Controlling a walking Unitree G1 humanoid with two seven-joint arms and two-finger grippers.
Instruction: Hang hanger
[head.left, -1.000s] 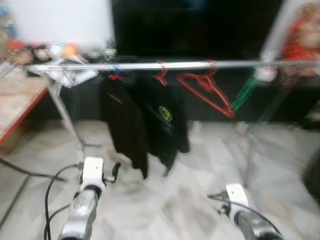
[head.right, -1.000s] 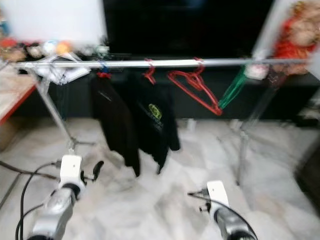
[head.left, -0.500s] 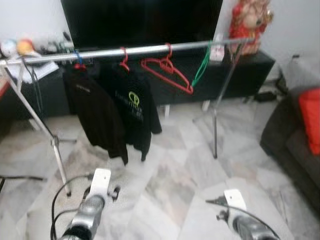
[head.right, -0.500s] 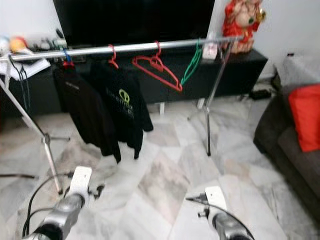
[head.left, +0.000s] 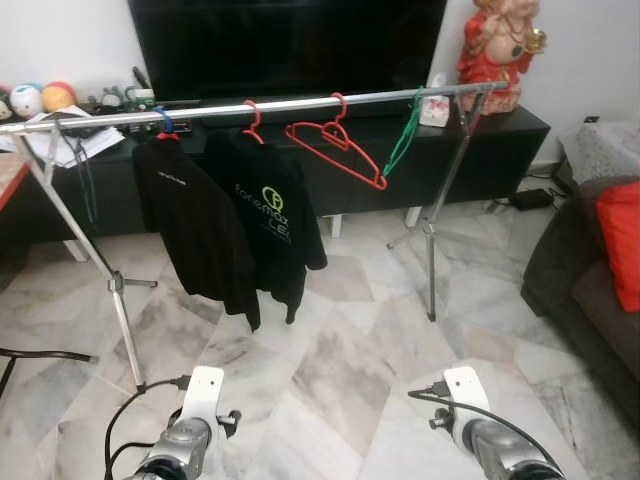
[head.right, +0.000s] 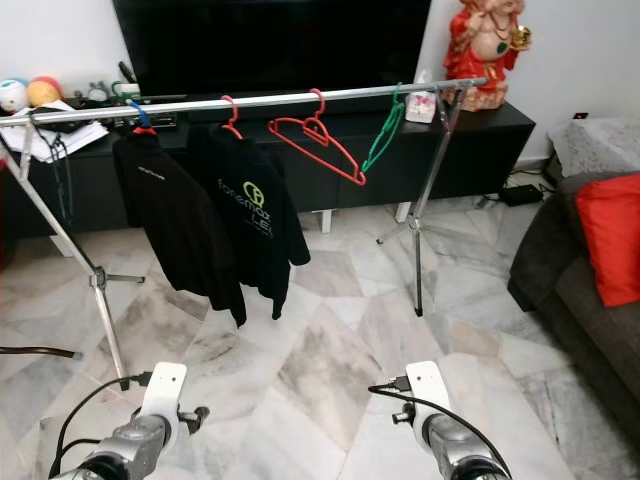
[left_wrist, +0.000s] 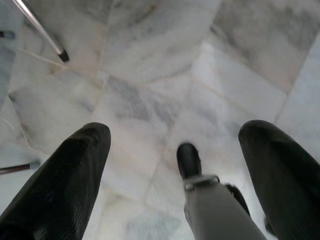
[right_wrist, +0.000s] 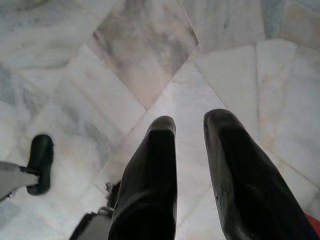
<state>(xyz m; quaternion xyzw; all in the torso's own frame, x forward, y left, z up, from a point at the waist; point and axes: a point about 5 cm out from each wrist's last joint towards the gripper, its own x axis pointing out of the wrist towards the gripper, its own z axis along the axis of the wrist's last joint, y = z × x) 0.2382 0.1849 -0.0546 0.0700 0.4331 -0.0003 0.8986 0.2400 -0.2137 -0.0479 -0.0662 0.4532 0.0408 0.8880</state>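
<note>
A silver clothes rail (head.left: 250, 105) on two stands crosses the room ahead of me. On it hang an empty red hanger (head.left: 335, 145), tilted, and a green hanger (head.left: 403, 140) near the right stand. Two black garments (head.left: 235, 225) hang further left, one on a blue hook and one on a red hook. Both my arms are low over the marble floor, well short of the rail. My left gripper (left_wrist: 175, 134) is open with nothing between its fingers. My right gripper (right_wrist: 191, 121) is partly open and holds nothing.
A black TV console (head.left: 480, 140) with a large TV and a red statue (head.left: 498, 50) stands behind the rail. A dark sofa with a red cushion (head.left: 622, 240) is on the right. The stand legs (head.left: 120, 320) and a dark furniture leg lie on the floor at left.
The camera has swung to the right and steadied, so the blur is gone and the sofa has come into view. Both arms stay low, and the hangers on the rail have not moved.
</note>
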